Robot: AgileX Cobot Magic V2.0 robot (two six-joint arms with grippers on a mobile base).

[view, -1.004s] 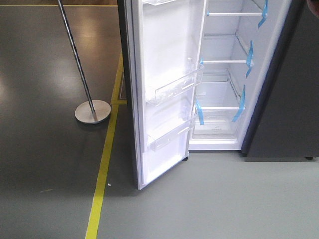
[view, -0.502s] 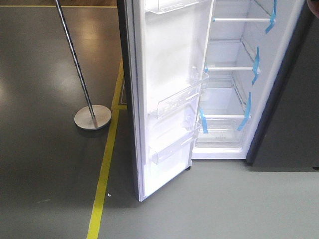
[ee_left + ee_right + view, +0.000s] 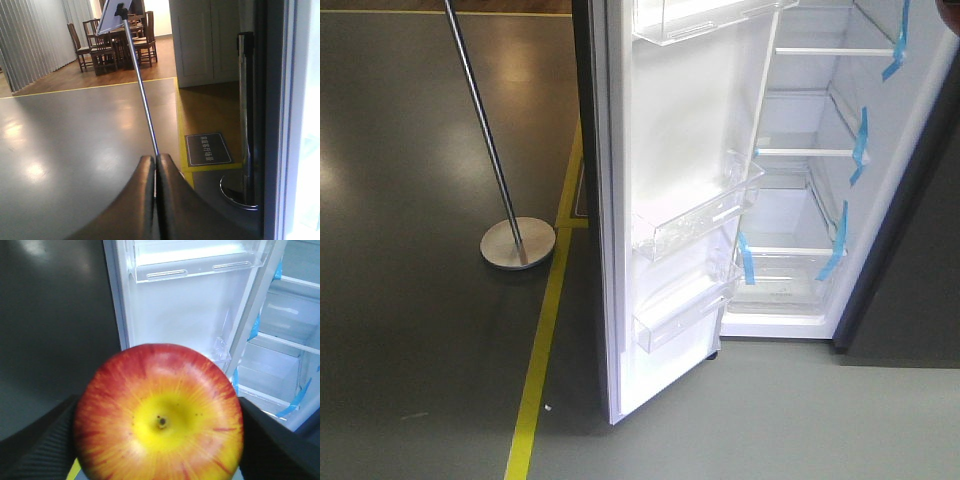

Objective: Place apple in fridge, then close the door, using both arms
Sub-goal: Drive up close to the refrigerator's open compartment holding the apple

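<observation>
Right jaws clasp apple (image 3: 159,415) — (glossy) floor (image 3: 420,330).

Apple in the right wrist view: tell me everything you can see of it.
The apple fills the lower middle of the right wrist view. Its skin is glossy, red at the edge, with streaks running into a yellow patch around a small dark-centred dimple that faces the camera. It looks whole and unbruised. The right hand clamps it, with a dark finger against each side. It is held in the air before the open fridge door, not touching it. No other view shows it.
</observation>
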